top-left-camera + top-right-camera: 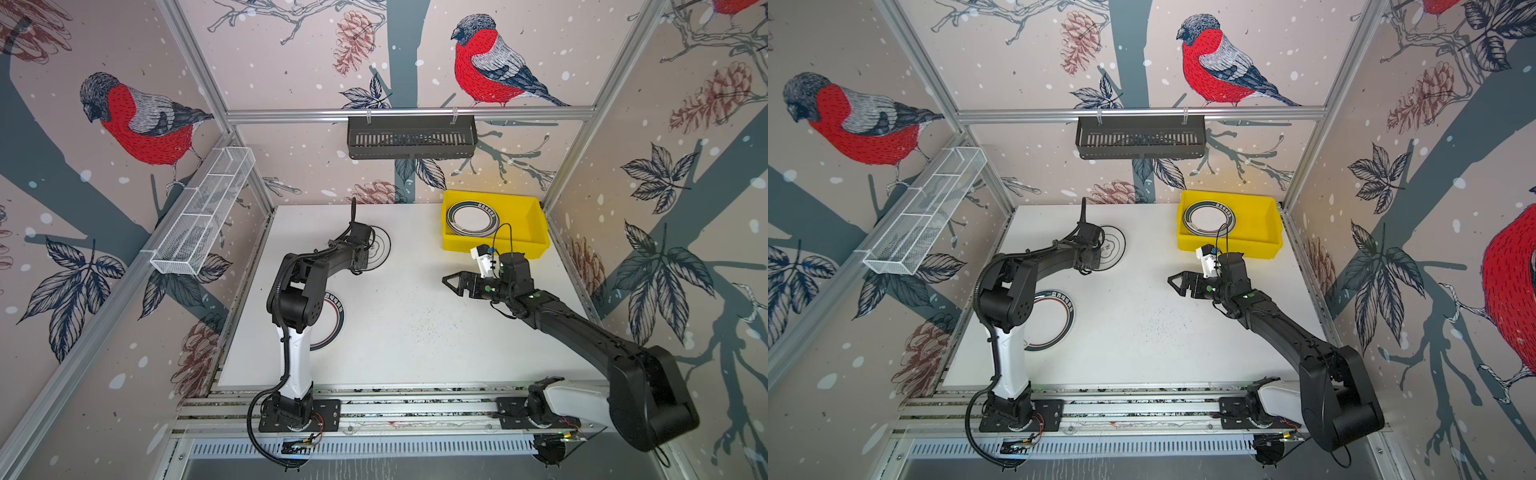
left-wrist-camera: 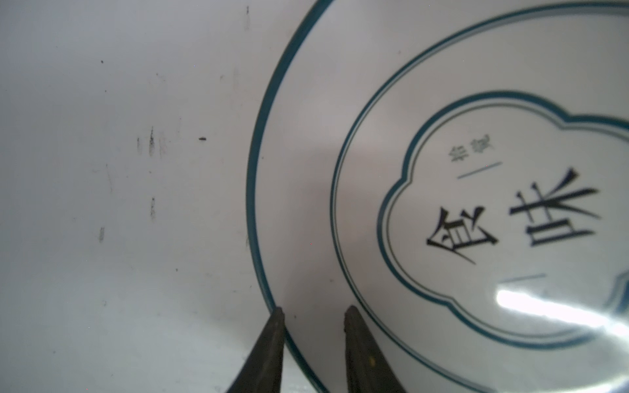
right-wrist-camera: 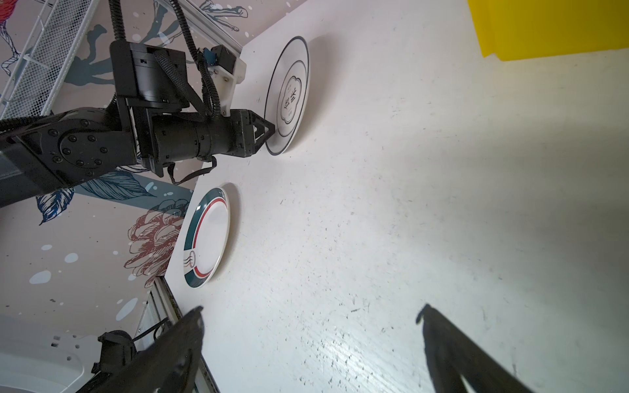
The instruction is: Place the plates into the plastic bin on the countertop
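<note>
left claw [image 2: 315, 311] narrowly apart astride lettered plate [image 2: 476, 204] rim near table [image 1: 415, 332] back edge, clamping we cannot tell | right claw [image 3: 311, 309] wide apart, empty, over mid-table | we see green-rimmed plate [image 3: 207, 238] at left edge | bin [image 1: 525, 232] in back right corner, plates [image 1: 472, 218] inside

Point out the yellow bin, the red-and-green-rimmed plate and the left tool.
yellow bin [image 1: 459, 244]: in a top view, on its front outer wall.
red-and-green-rimmed plate [image 3: 207, 236]: right wrist view, on its white centre.
left tool [image 2: 315, 310]: left wrist view, midway between its fingertips.
</note>
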{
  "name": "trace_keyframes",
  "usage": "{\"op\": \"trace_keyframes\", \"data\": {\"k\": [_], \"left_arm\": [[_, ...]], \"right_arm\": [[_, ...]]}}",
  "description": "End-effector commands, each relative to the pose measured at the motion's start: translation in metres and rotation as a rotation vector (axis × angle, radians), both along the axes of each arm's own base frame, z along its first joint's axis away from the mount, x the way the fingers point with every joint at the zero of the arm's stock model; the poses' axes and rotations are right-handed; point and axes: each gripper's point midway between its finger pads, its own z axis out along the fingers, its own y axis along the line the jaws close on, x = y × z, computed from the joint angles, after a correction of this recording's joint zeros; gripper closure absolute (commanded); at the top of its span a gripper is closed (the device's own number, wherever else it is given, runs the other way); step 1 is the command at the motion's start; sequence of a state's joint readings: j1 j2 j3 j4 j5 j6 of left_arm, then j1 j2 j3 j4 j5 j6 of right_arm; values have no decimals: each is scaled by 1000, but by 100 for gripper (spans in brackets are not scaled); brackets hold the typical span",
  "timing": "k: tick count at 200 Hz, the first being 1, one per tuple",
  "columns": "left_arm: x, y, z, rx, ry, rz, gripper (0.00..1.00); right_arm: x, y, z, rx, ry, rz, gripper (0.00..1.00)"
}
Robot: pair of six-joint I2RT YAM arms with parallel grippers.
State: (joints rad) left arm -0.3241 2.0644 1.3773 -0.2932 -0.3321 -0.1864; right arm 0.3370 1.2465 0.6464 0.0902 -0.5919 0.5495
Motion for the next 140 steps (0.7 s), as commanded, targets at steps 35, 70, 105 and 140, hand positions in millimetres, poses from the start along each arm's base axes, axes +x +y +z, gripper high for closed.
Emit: {"op": "trace_keyframes", "data": {"k": [35, 70, 105, 140], "left_arm": [[7, 4, 28, 10, -27, 11, 67], [18, 11, 33, -44, -42, 38, 66], [29, 27, 43, -218, -75, 90, 62], [39, 31, 47, -430, -74, 54, 60]], "right_arm": [[8, 0, 8, 2, -35, -23, 1], [8, 1, 9, -3, -35, -26, 1], [9, -1, 10, -19, -36, -32, 1], [9, -1, 10, -23, -35, -35, 1]]}}
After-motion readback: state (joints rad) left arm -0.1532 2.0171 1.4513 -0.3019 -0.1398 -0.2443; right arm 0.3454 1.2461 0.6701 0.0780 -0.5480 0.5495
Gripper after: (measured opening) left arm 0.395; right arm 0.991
